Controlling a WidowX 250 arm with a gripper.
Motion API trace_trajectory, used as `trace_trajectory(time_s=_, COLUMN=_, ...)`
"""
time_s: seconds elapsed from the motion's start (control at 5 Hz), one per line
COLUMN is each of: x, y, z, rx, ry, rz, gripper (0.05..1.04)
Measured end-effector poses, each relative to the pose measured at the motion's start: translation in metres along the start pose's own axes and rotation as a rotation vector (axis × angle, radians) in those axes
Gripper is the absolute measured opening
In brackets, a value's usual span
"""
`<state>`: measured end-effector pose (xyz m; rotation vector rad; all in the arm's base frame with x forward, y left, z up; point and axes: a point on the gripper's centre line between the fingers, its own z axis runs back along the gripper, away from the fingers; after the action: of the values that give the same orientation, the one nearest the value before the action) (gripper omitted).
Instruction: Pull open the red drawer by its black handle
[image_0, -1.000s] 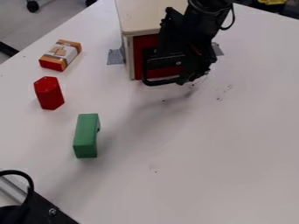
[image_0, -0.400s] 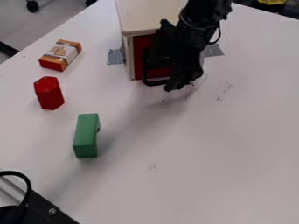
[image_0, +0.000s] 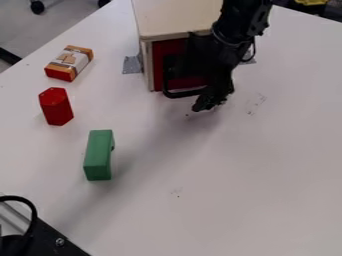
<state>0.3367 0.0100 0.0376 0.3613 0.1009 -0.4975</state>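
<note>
So your tool is hanging low over the white surface, just in front of the wooden box and near its black handle. I can't tell if you've got it clenched or released (the black-on-black doesn't help). The handle's on the box's red front, partly behind your arm. Grey tape sits by the box's left side in the view. Further out toward the view's left you've got the green block, the red block and the orange-and-white pack.
</note>
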Motion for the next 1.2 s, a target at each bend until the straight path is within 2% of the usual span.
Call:
trace_trajectory(time_s=0.2, x=0.008, y=0.0, z=0.006, rx=0.007, ry=-0.019, rz=0.007, gripper=0.998)
trace_trajectory(time_s=0.8, x=0.02, y=0.003, z=0.004, rx=0.006, ry=-0.01, rz=0.038, gripper=0.998)
trace_trajectory(time_s=1.0, x=0.024, y=0.003, z=-0.004, rx=0.004, ry=0.016, rz=0.034, gripper=0.998)
trace_trajectory(time_s=1.2, x=0.028, y=0.003, z=-0.011, rx=0.003, ry=0.046, rz=0.036, gripper=0.948)
